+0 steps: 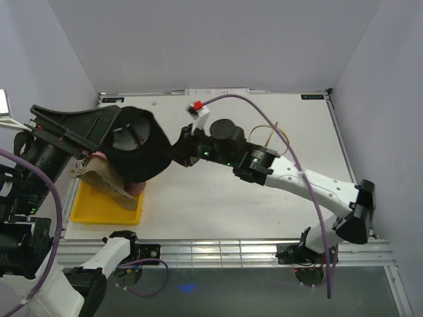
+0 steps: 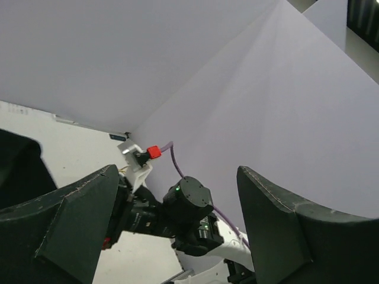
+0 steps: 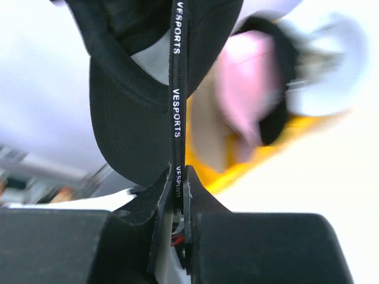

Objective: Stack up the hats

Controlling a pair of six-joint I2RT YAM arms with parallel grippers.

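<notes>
Okay, right tool is pinched narrow on the rear strap of the black cap. From the wrist view the fingers are pressed flat against both sides of that strap, with "VESPORTS" printed along it.

From above, the black cap hangs at about 9 o'clock on the desk, crown bulging toward the left arm, over the far right corner of the yellow tray. Under its lower edge, a tan cap pokes out at 8 o'clock and a pink cap peeks out at 6. Whether the black cap touches them, I can't tell. The tray sits tight against the desk's left edge, its near rim close to the front rail.

Left tool is spread wide, holding nothing, both dark fingers framing the right arm's wrist from up high at 9 o'clock, close beside the black cap.

For room, white desk surface shows broad through the centre and out toward 3 and 5 o'clock, crossed only by the right arm's forearm. A gold wire stand sits at about 1 o'clock, just behind that forearm, well apart from the tray.
</notes>
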